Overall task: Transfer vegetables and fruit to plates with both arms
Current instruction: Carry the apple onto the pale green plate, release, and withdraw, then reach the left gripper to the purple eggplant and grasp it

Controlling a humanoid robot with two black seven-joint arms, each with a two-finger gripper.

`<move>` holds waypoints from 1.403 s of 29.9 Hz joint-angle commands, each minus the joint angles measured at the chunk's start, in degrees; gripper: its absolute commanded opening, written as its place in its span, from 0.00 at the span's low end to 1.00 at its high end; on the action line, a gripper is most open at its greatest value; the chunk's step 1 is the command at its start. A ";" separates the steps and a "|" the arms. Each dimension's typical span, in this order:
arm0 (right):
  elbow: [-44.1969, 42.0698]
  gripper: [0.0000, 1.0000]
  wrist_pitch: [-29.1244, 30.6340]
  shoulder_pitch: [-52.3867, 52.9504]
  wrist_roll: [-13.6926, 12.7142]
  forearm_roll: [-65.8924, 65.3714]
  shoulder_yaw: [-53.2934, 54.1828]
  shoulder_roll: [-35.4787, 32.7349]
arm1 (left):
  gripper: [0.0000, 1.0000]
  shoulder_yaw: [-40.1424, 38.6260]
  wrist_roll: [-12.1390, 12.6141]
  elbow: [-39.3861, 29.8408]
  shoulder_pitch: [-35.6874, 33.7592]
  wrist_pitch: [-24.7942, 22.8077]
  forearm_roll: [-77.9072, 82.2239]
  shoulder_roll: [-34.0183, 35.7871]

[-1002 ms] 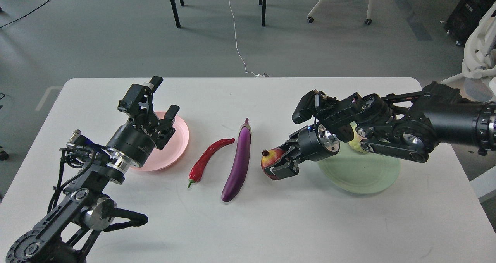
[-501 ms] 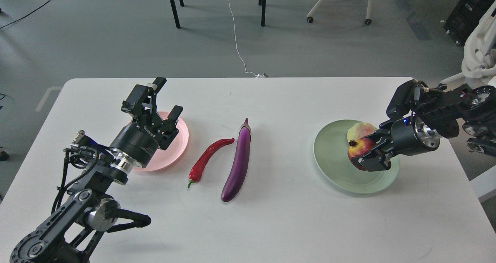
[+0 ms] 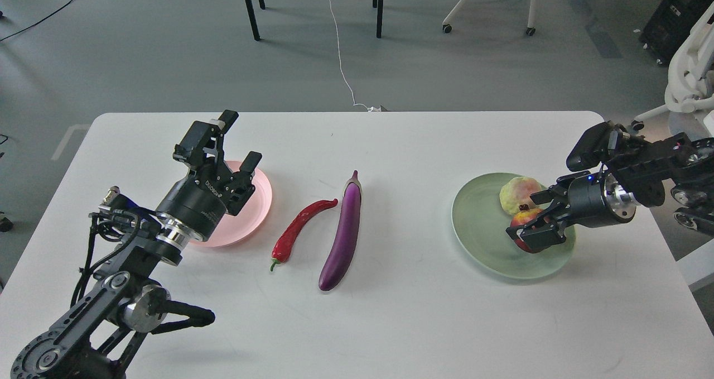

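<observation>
My right gripper (image 3: 530, 218) is open around the dark red pomegranate (image 3: 525, 219) and is releasing it on the mint green plate (image 3: 484, 239). The pale bumpy fruit (image 3: 517, 193) lies on that plate just behind it. My left gripper (image 3: 241, 137) is open and empty, raised over the left part of the pink plate (image 3: 257, 200). The red chili pepper (image 3: 297, 228) and the purple eggplant (image 3: 343, 233) lie side by side on the white table (image 3: 390, 317) between the two plates.
Both arms come in from the table's side edges. Beyond the far table edge are the grey floor, black table legs (image 3: 250, 8), a white cable (image 3: 340, 55) and a chair base (image 3: 485, 5).
My right gripper carried the pomegranate from beside the eggplant rightward to the green plate, then lowered it next to the pale fruit. My left arm has barely moved.
</observation>
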 commanded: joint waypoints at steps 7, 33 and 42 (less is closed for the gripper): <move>0.13 0.98 -0.90 -9.97 0.01 45.87 15.20 -1.03 | 0.99 3.69 0.00 -1.86 -1.25 -2.19 11.13 6.36; -6.46 0.99 -0.91 -50.60 0.01 87.78 60.74 7.85 | 0.94 38.59 7.29 10.09 -33.86 -18.71 72.95 7.35; -6.55 0.99 -0.91 -50.60 0.01 87.78 60.74 7.85 | 0.90 38.77 10.63 10.53 -33.16 -21.79 70.14 3.83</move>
